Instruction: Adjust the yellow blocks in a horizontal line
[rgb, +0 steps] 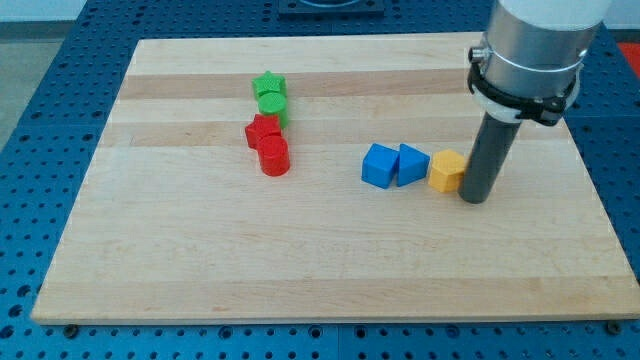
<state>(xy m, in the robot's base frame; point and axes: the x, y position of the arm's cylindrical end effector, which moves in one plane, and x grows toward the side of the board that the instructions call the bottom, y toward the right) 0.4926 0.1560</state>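
My tip (476, 197) touched the yellow block (447, 170) on its right side – no pincer fitted, just a rod. Two blue blocks (379, 166) (411, 164) crowded its left; red (268, 143) and green (270, 96) blocks stood farther left on the worktop (200, 250).

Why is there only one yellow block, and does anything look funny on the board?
Only one yellow block shows, beside the blue blocks. My tip sits right against its right side and may hide another. Nothing looks spilled or broken. The green and red blocks sit bunched in a slightly crooked column.
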